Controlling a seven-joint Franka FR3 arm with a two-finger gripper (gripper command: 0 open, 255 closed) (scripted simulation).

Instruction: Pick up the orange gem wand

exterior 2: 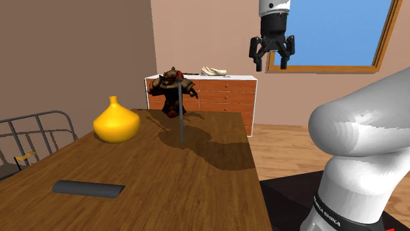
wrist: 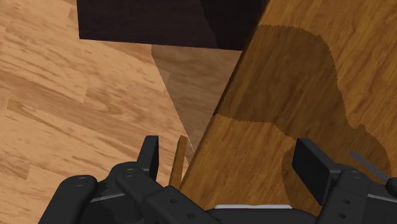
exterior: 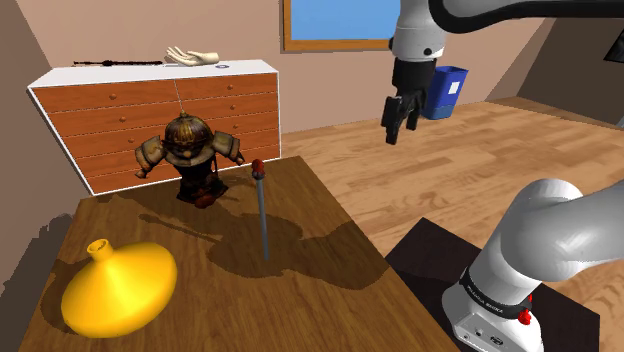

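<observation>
Working across the shoulder view. Ignore the yellow vase [exterior: 118, 290]: well apart from the armoured figurine [exterior: 190, 155], nearer the camera on the same table [exterior: 310, 300]. Take the figurine as reference and as main hazard. Find the wand [exterior: 263, 215] just beside the figurine, to its right in the shoulder view, and seemingly apart from it: thin grey shaft, standing about upright, reddish gem on top. Judging from that pose, expect tipping at the first nudge, so no brushing on the way in. Further right, see the gripper [exterior: 398, 125] high above and well apart from the figurine, out by the table edge per the wrist view, jaws spread wide, holding nothing. Leave them wide for the approach. Translate toward the figurine at height first, then descend with the shaft centred in the gap. Orient the gap to avoid sweeping the figurine's outstretched arm. Grip mid-shaft rather than at the gem, probably steadier on so thin a rod. Close slowly, check for slip, lift straight up and away from the figurine.
</observation>
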